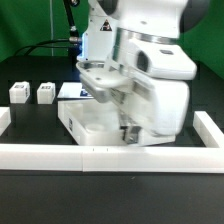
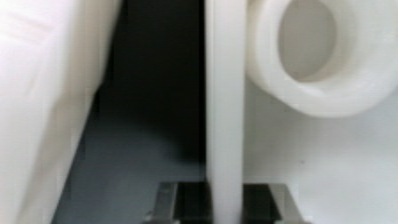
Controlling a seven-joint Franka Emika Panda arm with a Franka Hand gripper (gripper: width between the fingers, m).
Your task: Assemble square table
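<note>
The white square tabletop (image 1: 88, 122) lies on the black table just behind the front border wall. My gripper (image 1: 126, 132) reaches down onto its edge on the exterior view's right. In the wrist view the gripper (image 2: 226, 205) is shut on the tabletop's thin upright white rim (image 2: 226, 100), with a dark finger (image 2: 185, 203) on each side. A round corner hole (image 2: 331, 50) shows beside the rim. Two white tagged legs (image 1: 18, 93) (image 1: 45, 93) lie end-on at the exterior view's left, apart from the gripper. The other legs are hidden.
The low white border wall (image 1: 100, 156) runs along the front, with ends at both sides (image 1: 208, 128); it also shows in the wrist view (image 2: 45, 100), close beside the tabletop. The marker board (image 1: 70, 90) lies behind the tabletop. The arm's body hides the middle.
</note>
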